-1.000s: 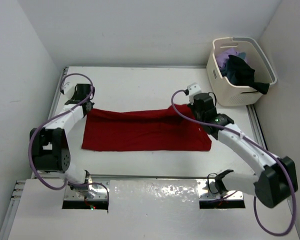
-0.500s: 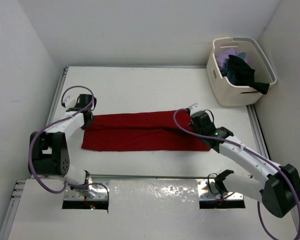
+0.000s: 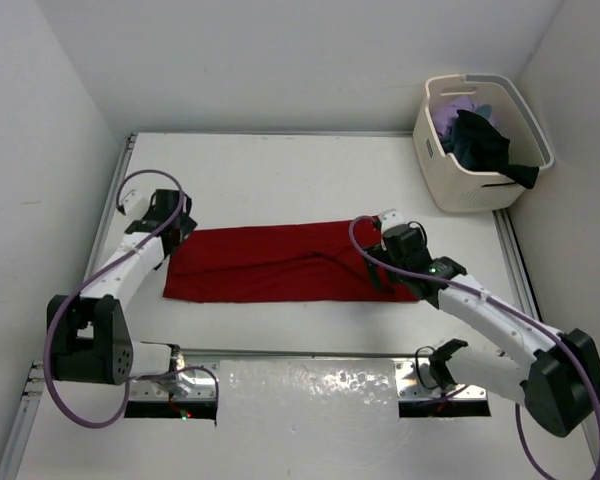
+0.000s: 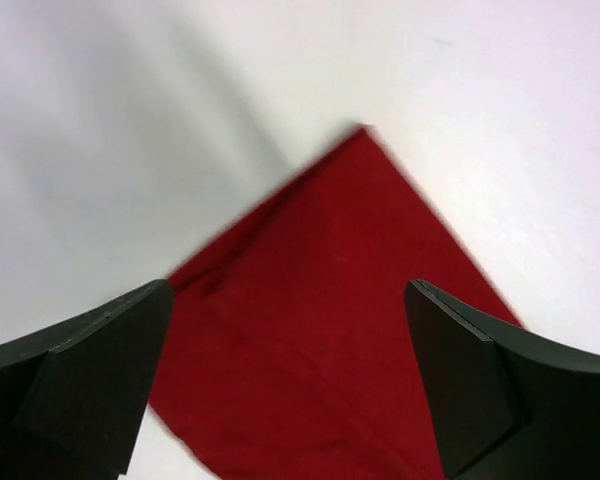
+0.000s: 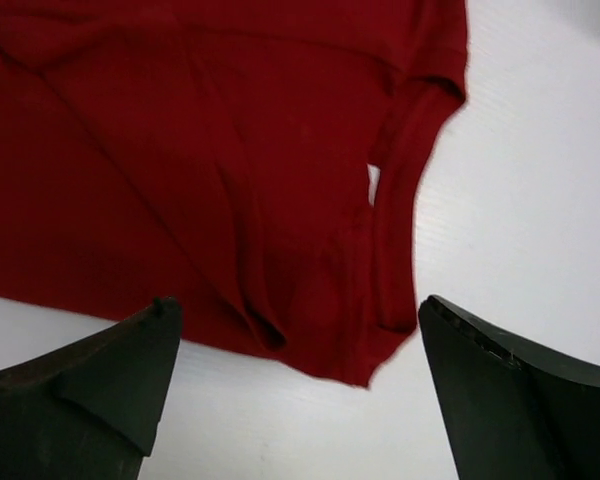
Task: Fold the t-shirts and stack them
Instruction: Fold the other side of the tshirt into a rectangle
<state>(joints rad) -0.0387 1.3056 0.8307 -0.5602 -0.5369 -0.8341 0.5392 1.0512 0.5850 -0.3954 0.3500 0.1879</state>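
Observation:
The red t-shirt [image 3: 280, 262] lies flat on the white table as a long folded strip running left to right. My left gripper [image 3: 178, 232] hovers over its left end, open, with the red corner [image 4: 320, 330] below my spread fingers and my left gripper [image 4: 288, 290] empty. Over the shirt's right end my right gripper [image 3: 388, 268] stands open above a sleeve and hem [image 5: 380, 250], and nothing is in my right gripper [image 5: 295, 300]. A dark t-shirt [image 3: 485, 142] and a lavender one [image 3: 452, 110] are bundled in the basket.
The cream perforated laundry basket [image 3: 470, 195] stands at the table's far right corner, against the right wall. White walls close in the table on the left, back and right. Bare white tabletop [image 3: 280, 180] lies beyond the red shirt.
Both grippers brought the shirt's far edge toward the near side, narrowing the strip, then opened and let the cloth go. The right gripper moved nearer and lower.

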